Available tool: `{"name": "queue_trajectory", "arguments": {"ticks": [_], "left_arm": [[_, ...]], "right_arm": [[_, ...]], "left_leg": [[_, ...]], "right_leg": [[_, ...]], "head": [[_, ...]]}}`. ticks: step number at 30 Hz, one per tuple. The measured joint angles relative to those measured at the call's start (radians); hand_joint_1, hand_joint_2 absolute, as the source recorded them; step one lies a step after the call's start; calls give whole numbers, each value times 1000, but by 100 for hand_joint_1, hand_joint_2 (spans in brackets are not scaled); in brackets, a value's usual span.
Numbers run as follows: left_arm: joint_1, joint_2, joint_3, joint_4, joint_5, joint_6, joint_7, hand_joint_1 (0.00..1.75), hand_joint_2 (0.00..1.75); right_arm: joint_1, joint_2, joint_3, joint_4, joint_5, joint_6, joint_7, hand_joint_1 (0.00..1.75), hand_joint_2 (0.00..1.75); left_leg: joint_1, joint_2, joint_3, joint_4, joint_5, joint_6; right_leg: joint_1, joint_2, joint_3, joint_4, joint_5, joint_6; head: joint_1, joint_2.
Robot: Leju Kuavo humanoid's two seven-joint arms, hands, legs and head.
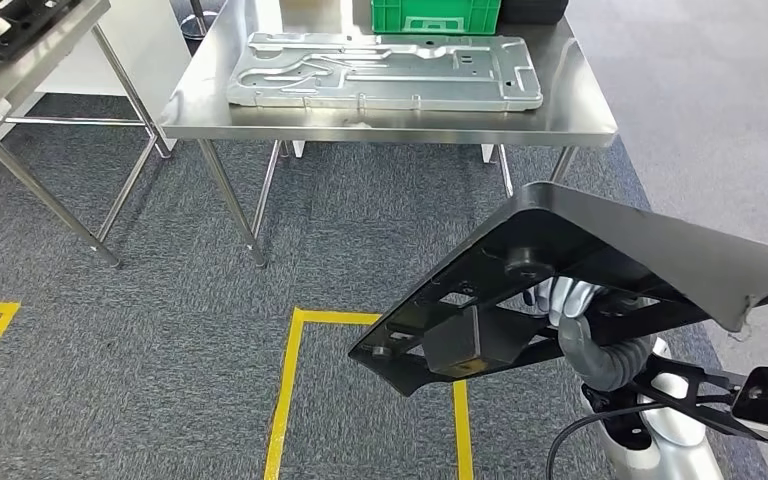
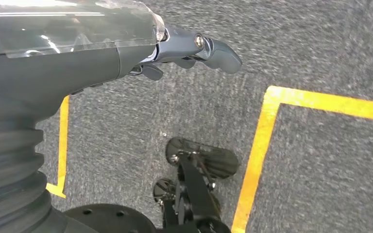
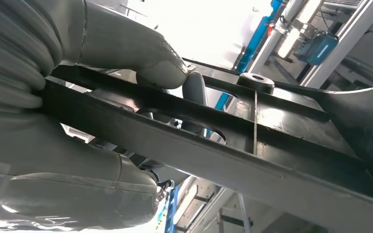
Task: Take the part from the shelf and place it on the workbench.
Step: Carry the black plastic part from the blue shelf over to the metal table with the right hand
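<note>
A big black plastic part (image 1: 600, 270) is held up over the grey carpet (image 1: 160, 250) by the right hand (image 1: 572, 300), short of the steel tabletop (image 1: 380, 125). Up close, the thumb (image 3: 162, 73) is seen pressed on a rib. The left hand (image 2: 194, 48) is hung over the carpet, fingers loosely curled, nothing held.

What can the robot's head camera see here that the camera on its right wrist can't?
Head view alone: the steel workbench ahead, a pressed metal panel and a green crate on it, grey carpet with yellow floor tape, and most of the outline of the black part.
Right wrist view alone: a close look at the thumb pressed on one of the part's ribs, with the bright ceiling behind.
Both: the right hand gripping the black part.
</note>
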Motion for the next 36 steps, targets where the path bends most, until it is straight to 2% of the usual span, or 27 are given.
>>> {"name": "queue_trajectory", "arguments": {"ticks": [2,5,6,7,9,10,11,12,13,14,15,16,18,20,21,22,24,25,26,27,29,30,31,34,36], "left_arm": [[0,0,0,0,0,0,0,0,175],[1,-1,0,0,1,-1,-1,0,175],[0,-2,0,0,1,-2,-2,0,175],[-2,-2,0,0,1,-3,-2,0,175],[-5,-3,0,0,1,-4,-2,0,175],[-5,-3,0,0,2,-4,-2,0,175],[-5,-3,0,0,2,-4,-2,0,175],[-5,-3,0,0,2,-4,-2,0,175],[-4,-4,0,0,2,-4,-2,0,175],[-4,-4,0,0,2,-3,-3,0,175],[-5,-6,0,0,2,-3,-3,0,175],[-5,-6,0,0,2,-2,-3,0,175],[-6,-7,0,0,1,-1,-2,0,175],[-8,-5,0,-1,1,1,-1,0,175],[-9,-4,0,-1,1,1,-1,0,175],[-9,-3,0,-2,1,1,0,0,175],[-9,-3,0,-2,1,1,1,0,175],[-7,-3,0,-2,2,1,1,0,175],[-5,-3,0,-2,2,1,1,0,175],[-3,-3,0,-2,2,1,1,0,175],[1,-3,0,-2,2,1,-1,0,175],[1,-2,0,-2,3,1,-2,0,175],[2,-2,0,-2,3,1,-3,0,175],[3,-3,0,-2,3,1,-7,0,175],[3,-3,0,-2,3,1,-8,0,175]], "right_arm": [[0,0,0,0,1,-3,1,155,175],[-2,0,-2,-3,2,-8,2,155,175],[-4,-1,-3,-5,2,-10,2,155,175],[-6,-1,-4,-5,2,-12,3,155,175],[-7,-1,-5,-6,3,-13,5,155,175],[-7,-1,-5,-6,3,-13,7,155,175],[-7,-1,-5,-7,3,-14,12,155,175],[-7,-1,-5,-10,0,-14,18,155,175],[-8,-1,-6,-15,-6,-14,23,155,175],[-9,-1,-6,-21,-15,-15,26,155,175],[-10,-1,-6,-26,-24,-15,27,155,175],[-11,-1,-6,-31,-32,-16,27,155,175],[-13,-1,-6,-41,-41,-16,24,155,175],[-10,-1,-8,-51,-40,-17,19,155,175],[-9,-1,-9,-55,-36,-18,16,155,175],[-6,-2,-9,-57,-32,-19,14,155,175],[3,-2,-10,-59,-22,-19,7,155,175],[9,-2,-10,-60,-18,-19,4,155,175],[15,-2,-11,-61,-15,-19,0,155,175],[20,-2,-11,-62,-13,-19,-2,155,175],[28,-2,-12,-64,-8,-18,-8,155,175],[31,-2,-13,-66,-6,-16,-12,155,175],[35,-2,-15,-68,-4,-15,-16,155,175],[44,-2,-24,-75,-2,-11,-22,155,175],[52,-2,-35,-80,-2,2,-32,155,175]], "left_leg": [[-5,1,5,-16,-7,11],[1,1,21,-27,6,30],[4,1,28,-33,6,36],[3,1,33,-35,4,40],[2,0,42,-36,-6,46],[1,-2,47,-36,-11,47],[0,-2,55,-36,-18,47],[0,-3,65,-36,-25,45],[0,-3,77,-36,-34,43],[-2,-3,89,-36,-43,40],[-4,-3,97,-36,-52,35],[-6,-2,102,-37,-59,30],[-7,4,107,-42,-69,19],[-8,9,114,-35,-84,9],[-7,10,104,-7,-100,4],[-5,9,81,44,-123,0],[2,8,-6,188,-172,-9],[5,8,-47,241,-178,-13],[7,8,-73,259,-161,-17],[10,8,-79,233,-122,-19],[13,7,-44,107,-20,-20],[12,7,-24,48,11,-17],[10,6,-12,13,25,-13],[6,4,-5,-8,14,8],[8,3,9,-19,9,22]], "right_leg": [[2,-1,2,-1,-7,12],[2,-1,3,16,-25,29],[1,-1,-14,52,-41,33],[0,-1,-45,108,-63,36],[-2,-1,-133,245,-108,41],[-3,-1,-167,287,-110,43],[-4,-1,-184,291,-89,43],[-4,-2,-179,255,-47,41],[-3,-4,-157,187,7,37],[0,-9,-132,118,46,31],[4,-13,-108,61,71,26],[8,-17,-95,28,77,21],[11,-13,-87,13,64,13],[3,-5,-74,4,58,4],[-1,-3,-65,-1,54,-2],[-4,-1,-56,-4,50,-7],[-4,1,-41,-5,36,-13],[-4,3,-33,-4,28,-12],[-5,5,-23,-4,20,-10],[-6,7,-11,-4,11,-8],[-7,10,15,-4,-10,1],[-6,11,23,-2,-20,7],[-6,12,27,-2,-27,14],[-6,13,31,-8,-38,32],[-9,10,23,23,-55,43]], "head": [[0,0],[1,0],[2,0],[3,0],[4,0],[4,0],[4,0],[4,0],[4,0],[4,0],[4,0],[3,0],[2,0],[0,0],[-2,0],[-4,0],[-7,0],[-7,0],[-7,0],[-8,0],[-7,0],[-7,0],[-7,0],[-7,0],[-4,0]]}}
